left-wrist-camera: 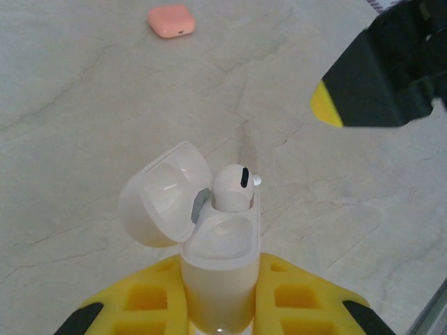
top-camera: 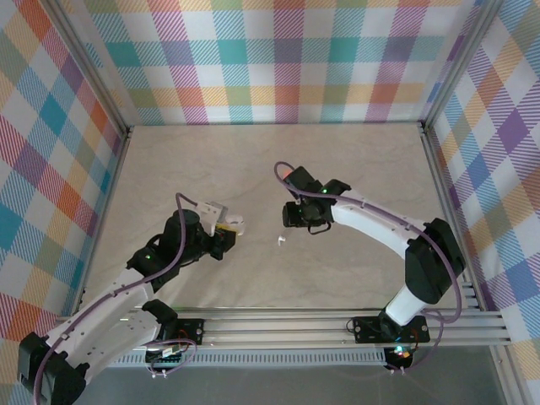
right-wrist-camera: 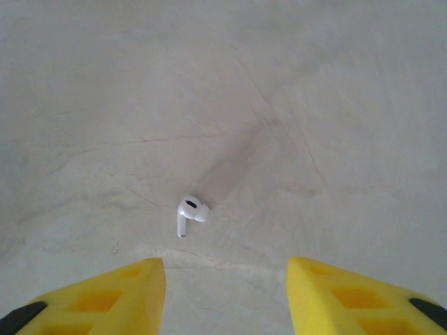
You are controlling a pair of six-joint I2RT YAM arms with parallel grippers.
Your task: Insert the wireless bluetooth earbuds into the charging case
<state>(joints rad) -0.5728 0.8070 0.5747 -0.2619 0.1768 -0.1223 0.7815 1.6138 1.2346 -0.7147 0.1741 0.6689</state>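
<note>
Your left gripper (left-wrist-camera: 220,296) clamped white charging case (left-wrist-camera: 220,262), lid (left-wrist-camera: 164,192) open, one white earbud (left-wrist-camera: 234,187) seated. Your right gripper (right-wrist-camera: 225,293), jaws parted and empty, hung over second white earbud (right-wrist-camera: 188,213), loose near table's (top-camera: 211,160) middle. Pink case (left-wrist-camera: 171,21) sat shut toward far edge. Job looked roughly half done.

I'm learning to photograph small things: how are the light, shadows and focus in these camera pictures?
Right wrist view: soft, even light; the loose white earbud throws a faint, long shadow up and to the right; the yellow fingers at the bottom look soft. Left wrist view: the open white case is sharp, with a pale sheen inside its lid. Top view: no harsh glare.
</note>
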